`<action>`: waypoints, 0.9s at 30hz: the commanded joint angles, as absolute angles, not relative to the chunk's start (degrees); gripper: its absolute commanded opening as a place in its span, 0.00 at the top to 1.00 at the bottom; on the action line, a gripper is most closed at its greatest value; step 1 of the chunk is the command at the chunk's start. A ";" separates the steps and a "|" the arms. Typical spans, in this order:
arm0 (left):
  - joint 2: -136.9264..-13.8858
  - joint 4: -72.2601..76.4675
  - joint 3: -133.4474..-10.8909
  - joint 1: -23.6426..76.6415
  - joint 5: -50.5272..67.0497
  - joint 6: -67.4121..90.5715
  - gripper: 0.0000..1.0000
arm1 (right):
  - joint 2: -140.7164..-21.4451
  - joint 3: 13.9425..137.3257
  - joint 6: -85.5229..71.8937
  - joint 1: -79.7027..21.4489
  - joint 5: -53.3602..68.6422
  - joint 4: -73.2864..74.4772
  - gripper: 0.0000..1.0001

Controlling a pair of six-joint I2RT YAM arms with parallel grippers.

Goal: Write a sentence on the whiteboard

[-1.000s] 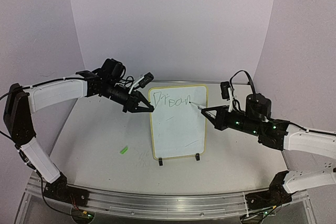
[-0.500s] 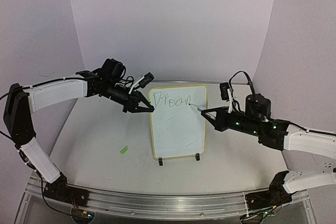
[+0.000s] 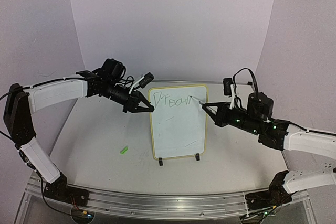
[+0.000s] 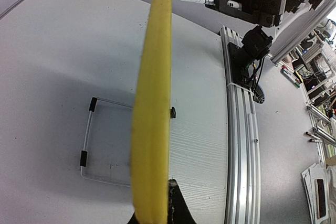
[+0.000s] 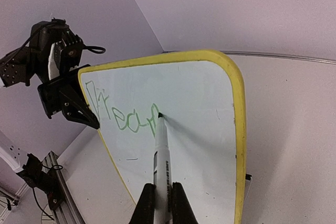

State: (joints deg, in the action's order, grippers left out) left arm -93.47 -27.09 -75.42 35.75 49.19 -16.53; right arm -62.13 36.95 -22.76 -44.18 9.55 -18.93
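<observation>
The whiteboard (image 3: 176, 129), white with a thin yellow frame, stands upright mid-table. Green letters of the sentence (image 3: 173, 102) run along its top line, reading roughly "Drean". My left gripper (image 3: 148, 108) is shut on the board's upper left edge. The left wrist view shows that yellow edge (image 4: 152, 129) end-on between my left gripper's fingertips (image 4: 157, 211). My right gripper (image 5: 161, 195) is shut on a white marker (image 5: 161, 156). Its dark tip touches the whiteboard (image 5: 199, 145) at the end of the last letter of the sentence (image 5: 123, 116).
A small green piece (image 3: 124, 150) lies on the table left of the board. Two black clip feet (image 3: 160, 161) hold the board's bottom edge. A faint stray stroke (image 3: 191, 143) marks the lower board. An aluminium rail (image 3: 157, 203) runs along the near table edge.
The right gripper has risen a little and the marker tip has moved up the board at the end of the word. The left arm and the board have not moved.
</observation>
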 commanded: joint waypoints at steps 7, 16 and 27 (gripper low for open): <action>-97.24 -32.74 -74.57 38.89 44.30 -19.17 1.00 | -58.85 35.91 -23.39 -43.78 3.17 -18.92 1.00; -97.40 -32.70 -74.56 38.94 44.31 -19.21 1.00 | -60.08 34.91 -24.30 -43.77 5.91 -15.21 1.00; -97.68 -32.78 -74.64 39.02 44.31 -19.29 1.00 | -57.53 32.05 -25.86 -43.78 6.53 -13.22 1.00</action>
State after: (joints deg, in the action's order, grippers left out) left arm -93.82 -27.07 -75.75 36.07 49.12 -16.56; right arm -58.54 33.11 -24.71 -44.18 8.29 -15.48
